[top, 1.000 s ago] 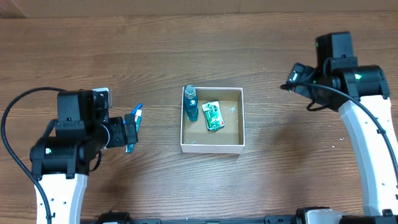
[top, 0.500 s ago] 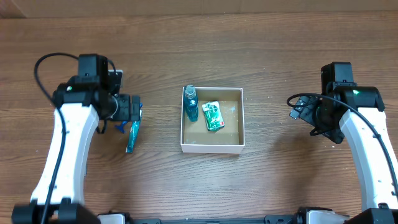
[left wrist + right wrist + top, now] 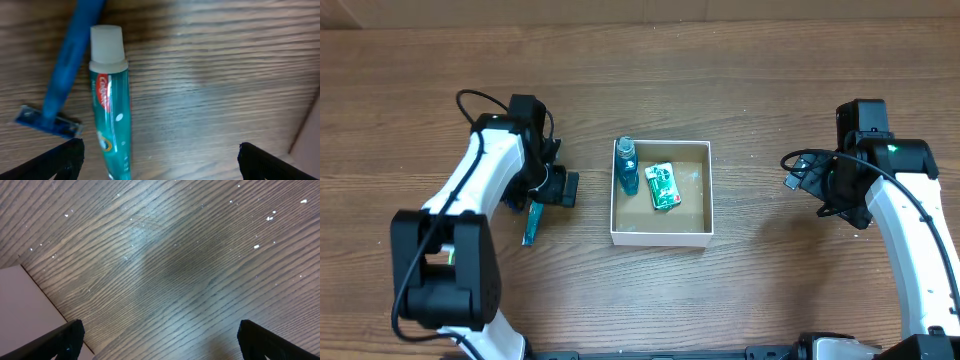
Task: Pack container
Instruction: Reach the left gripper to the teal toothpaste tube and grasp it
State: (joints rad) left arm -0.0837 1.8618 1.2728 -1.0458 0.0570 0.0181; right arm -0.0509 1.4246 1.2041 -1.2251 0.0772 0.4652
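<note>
Desk [image 3: 770, 60]: brown wood grain, and it carries every item below. Container [image 3: 660, 238]: a white-walled open box with a brown floor, at about the middle of the desk, and you have two pieces in it already. Left tool [image 3: 160, 162]: fingers spread wide and pinching nothing, hanging low over the desk between the container and the left edge, with a corner of the box wall showing at the lower right of its wrist view. Right tool [image 3: 160, 342]: also spread and empty, over bare wood between the container and the right edge. Toothpaste tube [image 3: 111, 110]: teal with a white cap, lying flat on the desk under the left tool but well toward one finger, not centred. Razor [image 3: 60, 75]: blue, lying just beside the tube, its handle running close past the cap. Bottle [image 3: 626, 168]: teal, inside along the container's left wall. Packet [image 3: 663, 187]: green, flat on the container floor beside the bottle. Hazards: if you close from this offset, you will likely nudge the tube aside or trap the razor handle with it. The tube's rounded, glossy body may squirm out of a light pinch. The thin-walled box looks light, so clipping its left wall on the way in could shove it or knock the bottle.
</note>
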